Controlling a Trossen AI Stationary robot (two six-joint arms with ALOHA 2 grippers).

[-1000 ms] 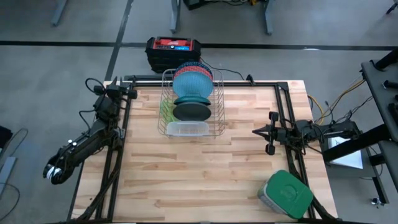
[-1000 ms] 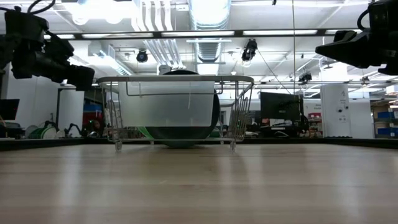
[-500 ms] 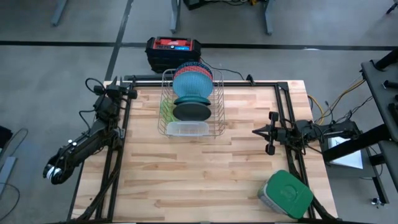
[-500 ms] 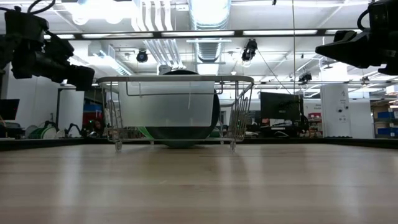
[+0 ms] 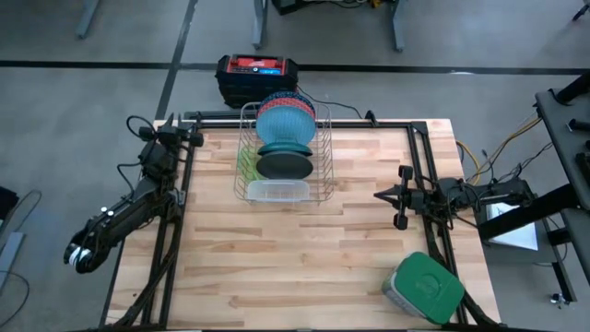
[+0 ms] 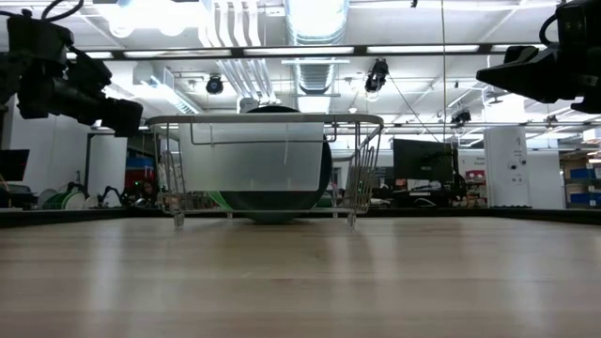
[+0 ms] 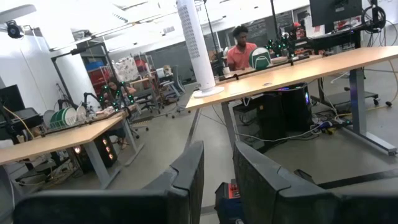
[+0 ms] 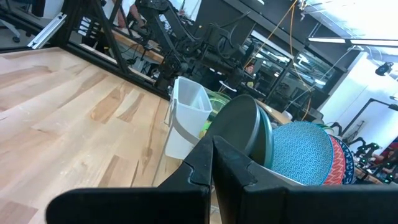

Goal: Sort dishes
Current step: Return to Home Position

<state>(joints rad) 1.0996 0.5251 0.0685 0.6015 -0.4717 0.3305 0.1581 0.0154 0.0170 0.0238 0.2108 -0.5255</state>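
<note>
While both arms rest drawn back at the sides of the table (image 5: 304, 267), neither gripper carries anything. The left gripper (image 7: 219, 155) shows a narrow slit between its fingers and looks out into the room. The right gripper (image 8: 212, 149) has its fingers pressed together, aimed at the wire rack (image 5: 324, 161). The dishes stand on edge inside that rack: a red-patterned plate (image 5: 297, 99) at the back, then a light blue plate (image 5: 279, 122) and a dark plate (image 5: 281, 166), with a neon-green piece (image 5: 245, 162) on the side nearer the left arm. They look rigid, glossy and probably slippery. I would pinch any of them at its exposed upper rim and lift straight up between the wires.
</note>
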